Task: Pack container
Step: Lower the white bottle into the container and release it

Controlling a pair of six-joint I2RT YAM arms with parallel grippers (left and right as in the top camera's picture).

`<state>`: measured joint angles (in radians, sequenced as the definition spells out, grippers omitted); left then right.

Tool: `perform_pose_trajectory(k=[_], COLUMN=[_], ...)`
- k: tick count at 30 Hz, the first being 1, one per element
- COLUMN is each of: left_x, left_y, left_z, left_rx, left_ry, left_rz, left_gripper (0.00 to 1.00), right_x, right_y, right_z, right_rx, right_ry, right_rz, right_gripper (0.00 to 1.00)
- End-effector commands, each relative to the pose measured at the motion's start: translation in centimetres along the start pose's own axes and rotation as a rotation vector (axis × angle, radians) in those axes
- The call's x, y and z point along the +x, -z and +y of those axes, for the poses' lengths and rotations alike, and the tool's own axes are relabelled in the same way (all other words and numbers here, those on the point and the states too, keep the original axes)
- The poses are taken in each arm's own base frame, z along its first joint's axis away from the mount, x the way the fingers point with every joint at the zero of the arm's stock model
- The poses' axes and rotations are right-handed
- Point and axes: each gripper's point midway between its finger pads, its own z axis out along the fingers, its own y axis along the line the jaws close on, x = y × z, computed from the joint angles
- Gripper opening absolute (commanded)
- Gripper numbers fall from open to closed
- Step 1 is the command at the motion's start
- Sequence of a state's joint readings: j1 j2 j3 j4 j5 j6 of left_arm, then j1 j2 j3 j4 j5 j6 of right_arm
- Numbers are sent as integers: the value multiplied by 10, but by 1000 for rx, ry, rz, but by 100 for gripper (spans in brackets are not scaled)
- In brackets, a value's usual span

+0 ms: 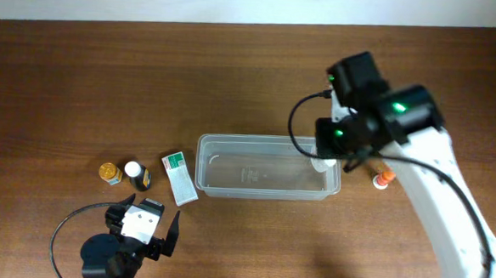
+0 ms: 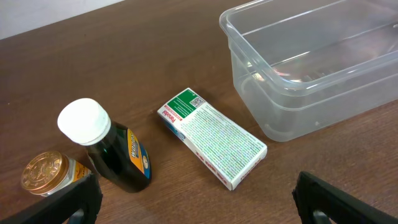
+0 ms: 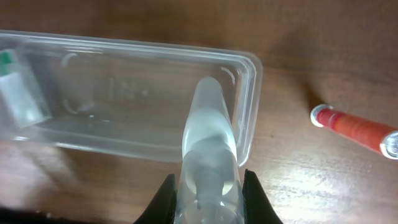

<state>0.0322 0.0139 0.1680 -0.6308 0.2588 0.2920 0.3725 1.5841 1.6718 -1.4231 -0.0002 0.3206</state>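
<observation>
The clear plastic container [image 1: 263, 167] stands at the table's middle; it also shows in the left wrist view [image 2: 311, 68] and the right wrist view [image 3: 124, 93]. My right gripper [image 3: 208, 196] is shut on a frosted white bottle [image 3: 208, 137] and holds it over the container's right end [image 1: 325, 164]. My left gripper [image 2: 199, 205] is open and empty, near the front left. Before it lie a white and green box [image 2: 211, 135], a dark bottle with a white cap [image 2: 109, 146] and a gold-capped bottle [image 2: 46, 174].
A red tube [image 3: 354, 127] stands on the wood right of the container; it also shows in the overhead view [image 1: 383, 178]. The box [image 1: 179, 176] lies just left of the container. The table's far edge runs along the top.
</observation>
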Motion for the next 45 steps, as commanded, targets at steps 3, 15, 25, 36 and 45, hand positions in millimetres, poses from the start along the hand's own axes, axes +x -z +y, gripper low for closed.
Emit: perform_pose_trajectory(k=[3, 15, 25, 36, 45], left_x=[-1, -1, -1, -1, -1], left_y=[0, 0, 0, 0, 0], left_z=[-1, -1, -1, -1, -1], left_rx=[7, 7, 7, 7, 7], left_ry=[-8, -8, -8, -8, -8], left_rz=[-10, -10, -10, -10, -10], left_gripper=[99, 99, 99, 99, 99], right_x=[-13, -26, -19, -28, -17], right_y=[-31, -86, -110, -75, 35], right_z=[0, 4, 2, 5, -43], right_rx=[57, 68, 71, 31, 71], right_ry=[-32, -47, -47, -18, -111], right_rz=[52, 80, 89, -25, -298], right_gripper=[7, 8, 9, 43, 66])
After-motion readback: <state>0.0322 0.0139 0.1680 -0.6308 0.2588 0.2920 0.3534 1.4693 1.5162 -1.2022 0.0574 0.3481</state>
